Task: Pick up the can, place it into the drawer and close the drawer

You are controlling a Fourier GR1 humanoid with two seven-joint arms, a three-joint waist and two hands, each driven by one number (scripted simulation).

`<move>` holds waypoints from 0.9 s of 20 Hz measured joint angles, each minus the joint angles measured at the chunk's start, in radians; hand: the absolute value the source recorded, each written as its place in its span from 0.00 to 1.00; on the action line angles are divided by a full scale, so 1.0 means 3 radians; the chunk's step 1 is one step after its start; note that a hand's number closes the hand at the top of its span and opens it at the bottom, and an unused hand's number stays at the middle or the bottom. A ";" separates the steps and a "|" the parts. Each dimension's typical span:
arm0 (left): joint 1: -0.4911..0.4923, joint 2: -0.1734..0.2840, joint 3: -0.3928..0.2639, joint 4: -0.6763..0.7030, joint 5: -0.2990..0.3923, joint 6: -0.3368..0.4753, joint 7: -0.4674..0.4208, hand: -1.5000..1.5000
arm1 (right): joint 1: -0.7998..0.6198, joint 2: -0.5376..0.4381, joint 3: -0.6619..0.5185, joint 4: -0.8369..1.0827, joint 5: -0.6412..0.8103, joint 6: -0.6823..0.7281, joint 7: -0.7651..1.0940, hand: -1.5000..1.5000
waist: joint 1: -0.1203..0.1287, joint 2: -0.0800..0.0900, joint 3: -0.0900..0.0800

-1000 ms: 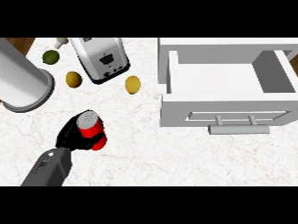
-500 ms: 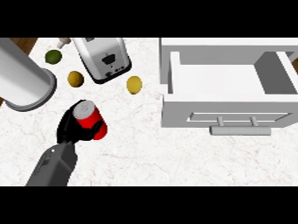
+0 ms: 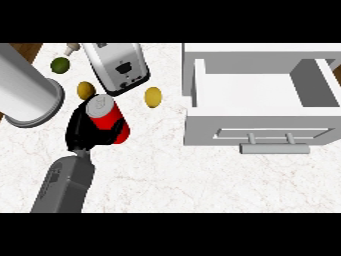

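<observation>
A red can with a grey top (image 3: 106, 114) is held in my left hand (image 3: 83, 132), whose black fingers curl round its lower side. The can tilts slightly, its top toward the toaster. It sits left of the middle of the white marble counter. The white drawer (image 3: 199, 80) stands pulled open at the right, its inside bare. Its front panel with a bar handle (image 3: 274, 148) faces me. Hand and can are well to the left of the drawer. My right hand does not show.
A large grey cylinder (image 3: 16, 93) stands at the left. A silver toaster (image 3: 118, 67) stands just beyond the can. Yellow fruits (image 3: 86, 90) (image 3: 152, 97) flank the can's top, and a green lime (image 3: 60, 64) lies farther back.
My left hand, shut on the can, has carried it away from me toward the toaster, and the can looks larger, as if raised.
</observation>
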 measured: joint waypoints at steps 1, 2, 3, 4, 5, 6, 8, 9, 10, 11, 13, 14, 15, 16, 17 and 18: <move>-0.0017 -0.0006 -0.0054 -0.0136 -0.0009 0.0087 0.0085 1.00 | 0.0004 0.0005 0.0005 -0.0002 -0.0003 -0.0010 -0.0001 0.00 | 0.0000 0.0000 0.0000; 0.0015 -0.0011 -0.0137 -0.0275 -0.0015 0.0185 0.0145 1.00 | 0.0026 0.0009 -0.0013 -0.0008 -0.0032 0.0007 0.0002 0.00 | -0.0002 0.0000 0.0000; 0.0014 -0.0010 -0.0176 -0.0408 -0.0024 0.0241 0.0257 1.00 | 0.0015 0.0012 -0.0017 0.0017 -0.0020 0.0006 -0.0023 0.00 | -0.0001 0.0001 -0.0001; 0.0018 -0.0014 -0.0248 -0.0517 -0.0016 0.0323 0.0324 1.00 | 0.0012 0.0014 0.0002 -0.0010 -0.0017 -0.0012 -0.0004 0.00 | -0.0003 0.0002 0.0000; 0.0030 -0.0018 -0.0309 -0.0643 -0.0028 0.0394 0.0416 1.00 | -0.0002 0.0016 -0.0011 0.0010 -0.0014 -0.0014 -0.0011 0.00 | -0.0003 0.0003 -0.0001; 0.0003 -0.0015 -0.0339 -0.0751 -0.0047 0.0458 0.0519 1.00 | 0.0028 0.0017 0.0017 -0.0030 -0.0011 -0.0035 -0.0004 0.00 | -0.0005 0.0004 0.0000; -0.0063 -0.0020 -0.0407 -0.0885 -0.0104 0.0597 0.0631 1.00 | 0.0042 0.0019 0.0015 -0.0042 -0.0046 -0.0054 0.0000 0.00 | -0.0011 0.0006 -0.0001; -0.0079 -0.0023 -0.0462 -0.1011 -0.0124 0.0682 0.0733 1.00 | 0.0071 0.0017 0.0034 -0.0054 -0.0048 -0.0052 -0.0006 0.00 | -0.0011 0.0005 -0.0001; -0.0120 -0.0024 -0.0482 -0.1083 -0.0142 0.0739 0.0818 1.00 | 0.0016 0.0018 0.0053 -0.0014 0.0009 -0.0053 -0.0015 0.00 | -0.0009 0.0006 -0.0002; -0.0190 -0.0025 -0.0490 -0.1112 -0.0163 0.0798 0.0898 1.00 | 0.0025 0.0019 0.0059 0.0017 0.0018 -0.0040 -0.0049 0.00 | -0.0013 0.0008 -0.0002; -0.0365 -0.0027 -0.0556 -0.1117 -0.0187 0.0960 0.1000 1.00 | 0.0017 0.0020 0.0066 0.0066 0.0046 -0.0023 -0.0090 0.00 | -0.0022 0.0010 -0.0001; -0.0471 -0.0028 -0.0585 -0.1071 -0.0197 0.1015 0.1020 1.00 | -0.0019 0.0021 0.0092 0.0104 0.0088 -0.0026 -0.0106 0.00 | -0.0025 0.0012 -0.0002; -0.0577 -0.0028 -0.0595 -0.1024 -0.0218 0.1081 0.1050 1.00 | -0.0048 0.0007 0.0092 0.0109 0.0090 -0.0043 -0.0075 0.00 | -0.0027 0.0014 -0.0001; -0.0656 -0.0025 -0.0601 -0.1046 -0.0242 0.1129 0.1123 1.00 | -0.0034 0.0010 0.0098 0.0061 0.0074 -0.0069 -0.0044 0.00 | -0.0028 0.0014 -0.0001; -0.0714 -0.0026 -0.0607 -0.1047 -0.0255 0.1153 0.1157 1.00 | -0.0032 0.0009 0.0071 0.0051 0.0057 -0.0068 -0.0032 0.00 | -0.0029 0.0014 -0.0002; -0.0800 -0.0027 -0.0607 -0.1005 -0.0261 0.1188 0.1173 1.00 | -0.0032 0.0012 0.0061 0.0011 0.0021 -0.0083 0.0000 0.00 | -0.0032 0.0015 -0.0001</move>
